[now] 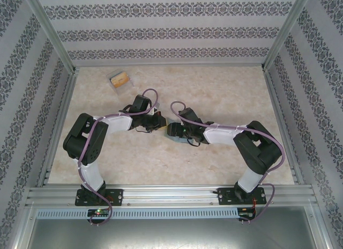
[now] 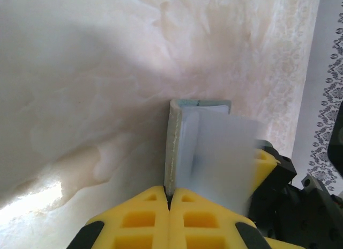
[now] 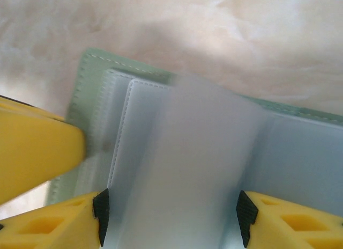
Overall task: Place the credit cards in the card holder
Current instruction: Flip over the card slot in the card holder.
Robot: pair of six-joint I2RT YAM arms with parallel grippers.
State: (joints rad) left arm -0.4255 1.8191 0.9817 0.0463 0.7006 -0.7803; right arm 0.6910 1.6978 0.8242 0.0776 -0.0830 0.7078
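Top view: holder [image 1: 174, 133] mostly hidden under left tool [image 1: 159, 122] and right tool [image 1: 178, 128]; box [image 1: 120, 79] contents too small to tell. Right wrist: holder [image 3: 91, 72] cut off at right and bottom, clear flap [image 3: 203, 152] blurred. Left wrist: flap [image 2: 225, 147] blurred too, holder's [image 2: 174, 147] near end hidden between fingers [image 2: 144, 217].

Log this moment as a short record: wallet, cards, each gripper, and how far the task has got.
wallet: open, inner clear sleeves showing
left gripper: shut on the edge of the wallet's cover
right gripper: open, fingers on either side of a clear sleeve
orange card: inside the clear box, far left, apart from the wallet
progress: no card seen in the sleeves yet
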